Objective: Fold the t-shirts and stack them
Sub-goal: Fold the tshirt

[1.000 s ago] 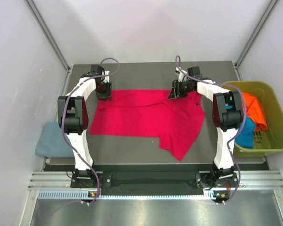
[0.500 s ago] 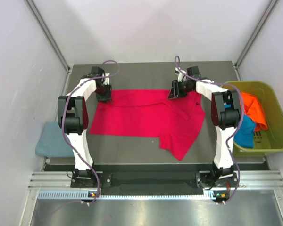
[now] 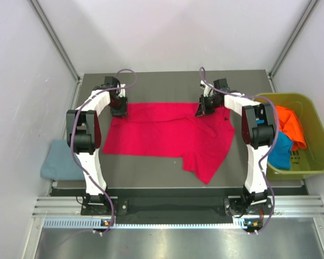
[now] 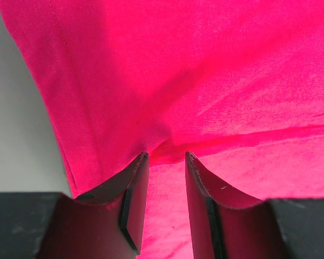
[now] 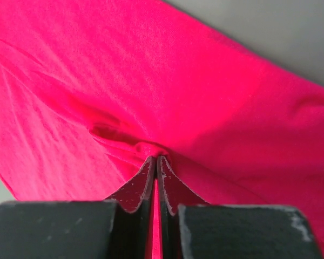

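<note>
While the crimson red cloth t-shirt [image 3: 167, 135] lies spread on the dark grey table [image 3: 151, 86] in the overhead view, the left gripper [image 3: 119, 110] and the right gripper [image 3: 201, 110] sit at its far edge. From the left wrist, that gripper's fingers [image 4: 135, 183] stand narrowly apart, tips pressing the shirt. From the right wrist, the fingers [image 5: 143, 186] are closed, pinching a bunched fold.

Dark grey table top [image 3: 162, 86] boxed in by plain white panels: back wall [image 3: 167, 32], left wall [image 3: 16, 108] and right wall [image 3: 319, 65], with aluminium struts [image 3: 54, 40] running up both rear corners. A slotted aluminium rail [image 3: 59, 208] runs along the near edge, with a brushed metal sheet [image 3: 167, 243] below it. Light is even and diffuse, shadows soft.
</note>
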### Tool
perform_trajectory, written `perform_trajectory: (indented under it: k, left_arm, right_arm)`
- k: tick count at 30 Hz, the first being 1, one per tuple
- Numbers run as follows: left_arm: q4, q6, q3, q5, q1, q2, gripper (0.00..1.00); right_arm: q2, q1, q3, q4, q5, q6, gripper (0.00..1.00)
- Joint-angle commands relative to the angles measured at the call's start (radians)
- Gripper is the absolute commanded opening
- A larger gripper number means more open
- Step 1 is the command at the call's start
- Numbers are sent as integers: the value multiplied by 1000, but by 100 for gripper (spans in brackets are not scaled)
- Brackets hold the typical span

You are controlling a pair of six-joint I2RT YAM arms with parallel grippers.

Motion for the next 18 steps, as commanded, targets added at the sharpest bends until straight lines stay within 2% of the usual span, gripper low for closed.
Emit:
perform_trajectory:
  k: [1, 8, 14, 16, 18]
  left_arm:
    - [-2, -16, 21, 13, 2, -45, 38]
    - [9, -28, 24, 19, 2, -50, 38]
    - [29, -28, 41, 22, 2, -38, 38]
    - [37, -27, 42, 22, 2, -39, 38]
    - [41, -27, 42, 24, 2, -41, 38]
  right_arm:
    - [-60, 19, -8, 7, 4, -17, 0]
    - [-167, 55, -37, -30, 7, -32, 0]
    - [-272, 118, -173, -32, 7, -23, 0]
    - [-304, 137, -202, -22, 14, -25, 5]
    - [-318, 164, -222, -22, 21, -34, 5]
